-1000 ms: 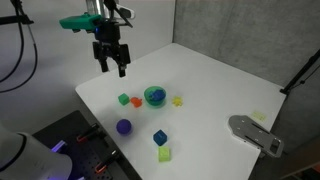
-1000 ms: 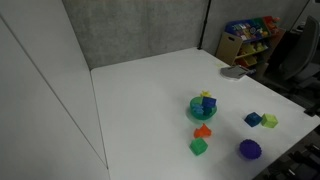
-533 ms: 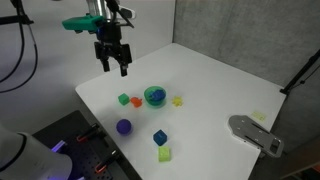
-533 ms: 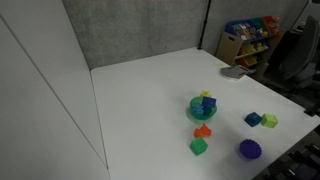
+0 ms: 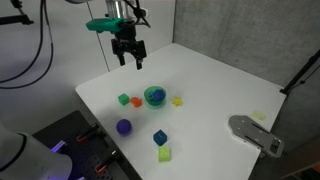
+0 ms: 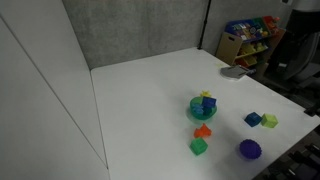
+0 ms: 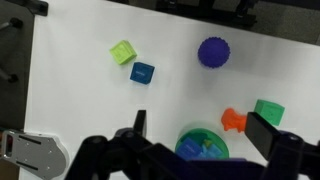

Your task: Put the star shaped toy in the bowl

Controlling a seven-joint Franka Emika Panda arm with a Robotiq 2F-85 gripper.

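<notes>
The star shaped toy [image 5: 178,100] is a tiny yellow-orange piece lying on the white table just beside the bowl [image 5: 154,96], outside it. In an exterior view the toy [image 6: 207,96] shows right behind the bowl [image 6: 204,109]. The bowl is teal-green with a blue inside. My gripper [image 5: 130,58] is open and empty, high above the table, apart from both. In the wrist view the bowl [image 7: 203,143] lies between my open fingers [image 7: 202,130], far below and partly covered by the gripper body; the star is hidden there.
An orange-red block [image 5: 137,101] and a small green cube [image 5: 124,99] lie beside the bowl. A purple ball [image 5: 124,127], a blue cube [image 5: 159,137] and a lime-green cube [image 5: 164,154] lie nearer the front. A grey object [image 5: 255,133] sits at the table's edge.
My gripper has moved to the right and slightly up in the exterior view, still open. The toys and the bowl have not moved.
</notes>
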